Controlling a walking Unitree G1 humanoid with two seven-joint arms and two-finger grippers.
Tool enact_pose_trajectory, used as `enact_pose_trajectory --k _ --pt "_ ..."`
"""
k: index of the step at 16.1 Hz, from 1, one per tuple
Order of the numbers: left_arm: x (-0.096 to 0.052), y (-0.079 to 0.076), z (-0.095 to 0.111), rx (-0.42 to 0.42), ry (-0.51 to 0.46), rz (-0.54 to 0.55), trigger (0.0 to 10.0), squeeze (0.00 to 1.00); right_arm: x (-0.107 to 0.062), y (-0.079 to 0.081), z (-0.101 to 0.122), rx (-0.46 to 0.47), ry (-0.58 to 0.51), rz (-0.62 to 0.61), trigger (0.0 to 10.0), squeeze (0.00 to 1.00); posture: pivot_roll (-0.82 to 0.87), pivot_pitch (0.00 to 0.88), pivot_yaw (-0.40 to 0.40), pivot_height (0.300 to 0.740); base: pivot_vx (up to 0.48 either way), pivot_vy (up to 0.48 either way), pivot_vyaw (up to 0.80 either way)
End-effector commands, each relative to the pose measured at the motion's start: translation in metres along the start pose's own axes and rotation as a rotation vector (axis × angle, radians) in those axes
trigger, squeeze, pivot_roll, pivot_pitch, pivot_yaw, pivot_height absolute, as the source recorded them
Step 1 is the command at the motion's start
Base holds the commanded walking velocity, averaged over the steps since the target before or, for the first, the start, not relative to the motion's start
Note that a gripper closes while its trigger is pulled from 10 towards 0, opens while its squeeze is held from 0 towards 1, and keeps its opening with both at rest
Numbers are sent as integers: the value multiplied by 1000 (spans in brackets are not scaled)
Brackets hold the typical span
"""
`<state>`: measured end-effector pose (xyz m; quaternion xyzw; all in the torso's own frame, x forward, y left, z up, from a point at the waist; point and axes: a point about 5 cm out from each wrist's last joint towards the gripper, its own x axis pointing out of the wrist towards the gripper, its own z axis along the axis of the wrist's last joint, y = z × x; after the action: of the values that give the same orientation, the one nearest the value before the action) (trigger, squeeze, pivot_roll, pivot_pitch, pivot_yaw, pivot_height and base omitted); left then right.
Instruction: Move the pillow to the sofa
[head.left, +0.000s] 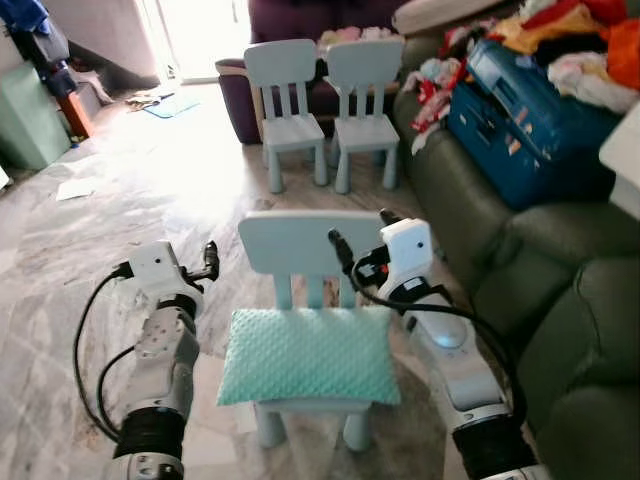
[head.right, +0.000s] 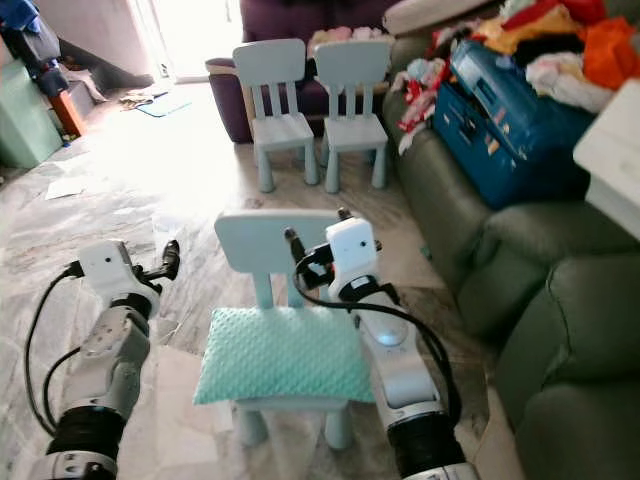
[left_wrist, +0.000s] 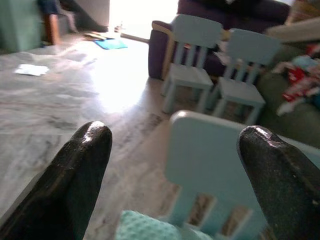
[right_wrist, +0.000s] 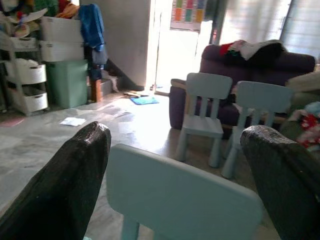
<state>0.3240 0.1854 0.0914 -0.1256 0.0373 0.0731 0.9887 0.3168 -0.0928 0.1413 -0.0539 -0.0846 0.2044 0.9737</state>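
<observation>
No legible writing is seen. Mint-green dimpled fabric pillow: laid flat on the seat of the pale-blue plastic child's chair, centre of frame. Left tool and right tool: both spread wide, nothing held, flanking the chair. Dark-green leather sofa: right of frame.

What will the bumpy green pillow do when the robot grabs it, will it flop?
The pillow looks soft and puffy, so it will probably sag and bend if it is gripped at one edge. It is likely light. Its dotted fabric should give the fingers some grip. Pulling it might nudge the small chair.
</observation>
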Motion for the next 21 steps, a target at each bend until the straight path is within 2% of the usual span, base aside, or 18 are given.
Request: enact_pose_trajectory --k 1,3,6,7,13,15,17,18,19,20,21 --pt "0 -4 2 22 -6 -31 10000 0 -1 -4 0 3 0 -13 10000 0 -190 0 29 740 0 0 0" --pt "0 -6 2 35 -9 -42 10000 0 -1 -4 0 4 0 -13 10000 0 -190 0 29 740 0 0 0" --pt "1 -9 1 101 -17 -56 10000 0 -1 -3 0 7 -1 -13 10000 0 -188 0 30 740 0 0 0" --pt "1 -9 2 98 -40 -57 10000 0 -1 -3 -1 8 -1 -13 10000 0 -187 0 30 740 0 0 0" --pt "-3 -9 -6 65 0 -96 10000 0 -4 -1 -3 21 7 -12 10000 0 -179 3 30 740 0 0 0" --pt "-14 3 -23 89 46 -127 10000 0 -8 -3 -11 28 33 -22 10000 0 -163 18 27 740 0 0 0" --pt "-29 27 -38 136 90 -90 10000 0 -15 -7 -19 24 64 -32 10000 0 -147 36 22 740 0 0 0" --pt "-36 35 -41 155 103 -80 10000 0 -20 -10 -21 19 78 -37 10000 0 -136 49 18 740 0 0 0" --pt "-49 46 -42 181 111 -72 10000 0 -29 -16 -25 16 98 -48 10000 0 -122 64 14 740 0 0 0" --pt "-54 49 -43 189 116 -70 10000 0 -33 -19 -27 10 110 -53 10000 0 -115 70 14 740 0 0 0" --pt "-67 56 -43 208 125 -73 10000 0 -45 -26 -32 -4 136 -65 10000 0 -104 87 14 740 0 0 0"
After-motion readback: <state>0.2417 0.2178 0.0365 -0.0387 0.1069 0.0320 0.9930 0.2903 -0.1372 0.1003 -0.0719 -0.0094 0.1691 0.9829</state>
